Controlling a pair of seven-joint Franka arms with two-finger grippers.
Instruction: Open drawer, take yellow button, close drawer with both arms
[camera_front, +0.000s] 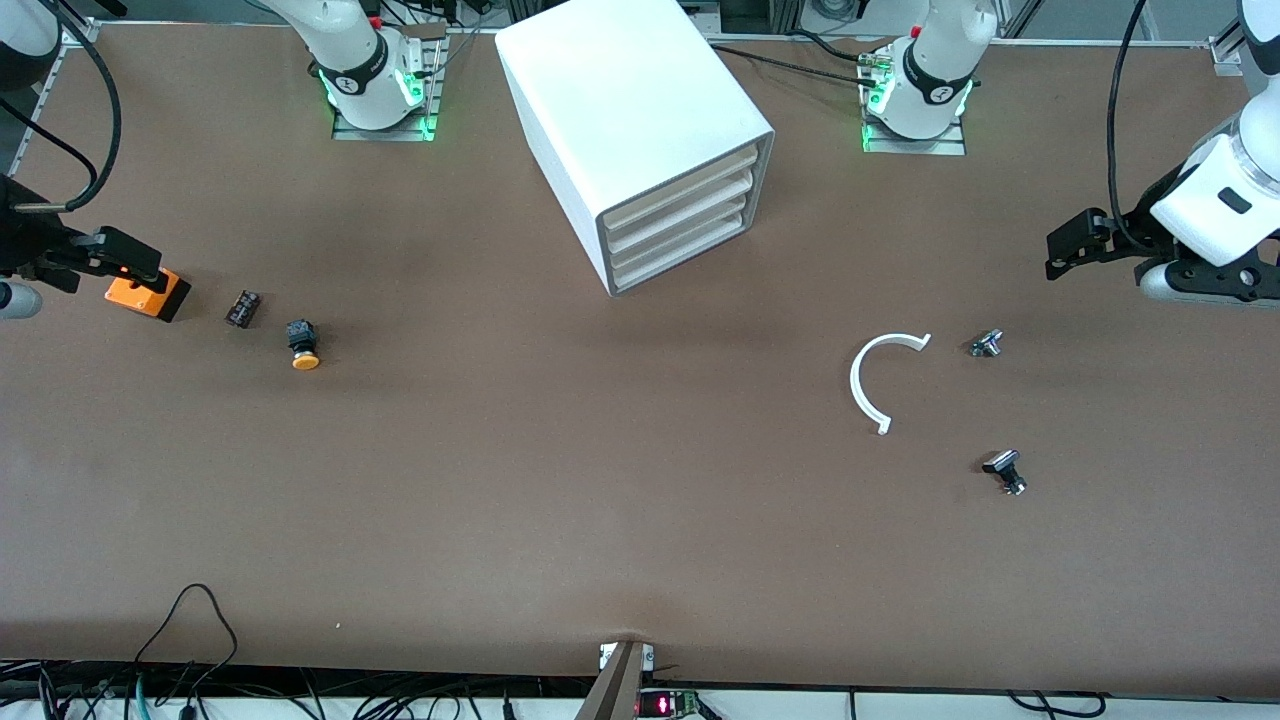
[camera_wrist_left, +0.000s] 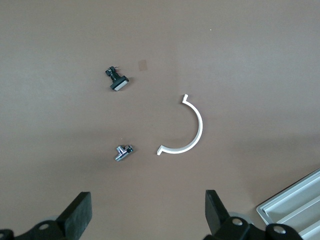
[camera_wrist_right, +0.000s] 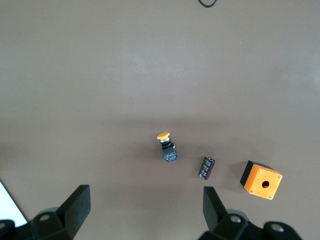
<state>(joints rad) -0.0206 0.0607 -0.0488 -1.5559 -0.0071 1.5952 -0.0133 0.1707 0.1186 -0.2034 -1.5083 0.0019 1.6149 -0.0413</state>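
Note:
The white cabinet (camera_front: 640, 120) stands between the two arm bases, and its topmost drawer (camera_front: 690, 180) is pushed in flush, like the three below it. The button (camera_front: 303, 345) lies on its side on the table toward the right arm's end, orange cap toward the front camera. It also shows in the right wrist view (camera_wrist_right: 167, 146). My right gripper (camera_front: 130, 258) hangs open and empty over the orange cube (camera_front: 150, 295); its fingers (camera_wrist_right: 75, 207) are wide apart. My left gripper (camera_front: 1062, 250) hangs open and empty at the left arm's end of the table, with its fingers (camera_wrist_left: 80, 212) spread.
A small dark ribbed block (camera_front: 243, 308) lies between the cube and the button. A white half-ring (camera_front: 868, 385) and two small metal parts (camera_front: 987, 343) (camera_front: 1005, 470) lie toward the left arm's end. A corner of the cabinet's front (camera_wrist_left: 295, 207) shows in the left wrist view.

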